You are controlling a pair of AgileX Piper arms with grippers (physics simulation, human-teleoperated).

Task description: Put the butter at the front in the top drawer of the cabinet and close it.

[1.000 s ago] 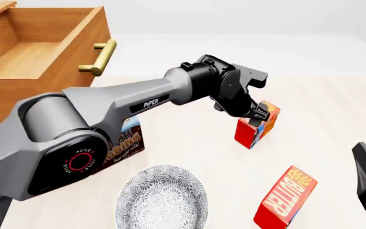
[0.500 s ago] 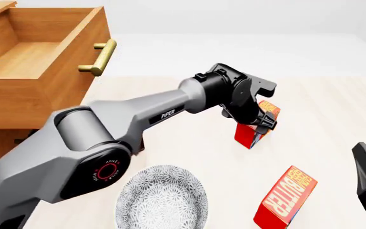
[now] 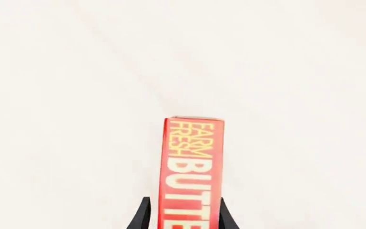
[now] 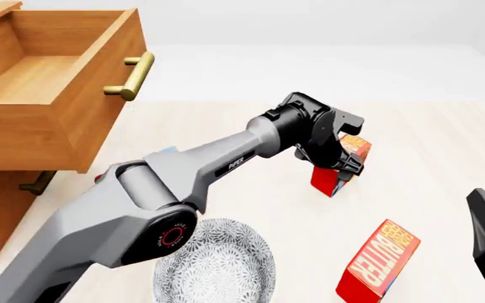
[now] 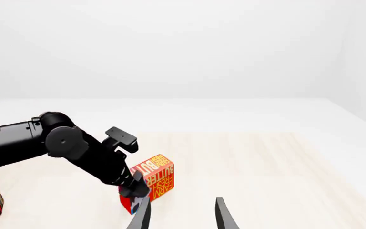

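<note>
Your left gripper [image 4: 346,165] is down over the butter [image 4: 340,165], its fingers [image 3: 143,217] straddling the carton's narrow sides with the box standing between them; whether they have clamped yet you cannot tell, since only the fingertips show beside the red face. Before you lift, check that both pads meet the flat sides squarely and sit low enough on the box that it won't pivot out. Squeeze until the carton is firm, then raise it straight up so it clears the table [image 4: 428,145] without dragging. The open drawer [image 4: 48,82] lies well off to the gripper's left and higher, so gain height first. The twin box [image 4: 377,261] stands nearer you, beside your idle right gripper [image 5: 179,214], whose fingers are spread and hold nothing; leave both alone
</note>
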